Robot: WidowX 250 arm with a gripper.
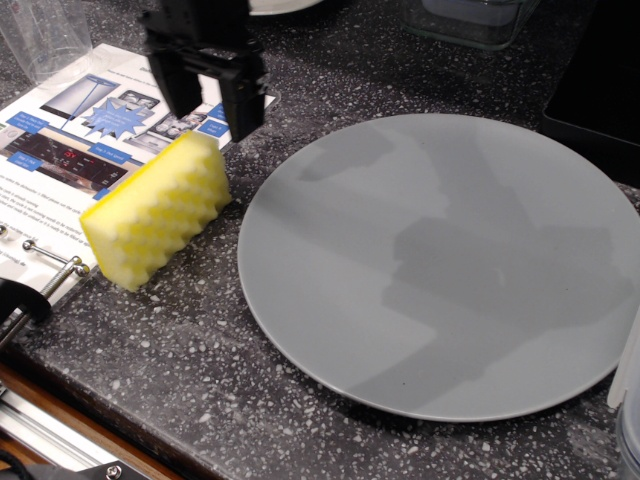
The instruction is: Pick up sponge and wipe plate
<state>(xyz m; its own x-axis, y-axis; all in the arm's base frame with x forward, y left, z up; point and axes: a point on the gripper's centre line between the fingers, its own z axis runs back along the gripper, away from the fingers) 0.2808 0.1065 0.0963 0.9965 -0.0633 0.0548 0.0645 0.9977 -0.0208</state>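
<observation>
The yellow sponge (157,210) lies on the dark speckled counter, left of the plate, wavy ridged face toward me, partly on a printed sheet. The large grey plate (450,260) lies flat at centre right and nothing is on it. My black gripper (213,112) hangs just above the sponge's far right end, open, with one finger either side of that end's line. It holds nothing and does not touch the sponge.
A printed sheet lies at left, thin metal rods with ball ends near its front edge. A clear plastic cup (45,35) stands far left. A clear container (470,20) and a black appliance (600,80) are at the back right.
</observation>
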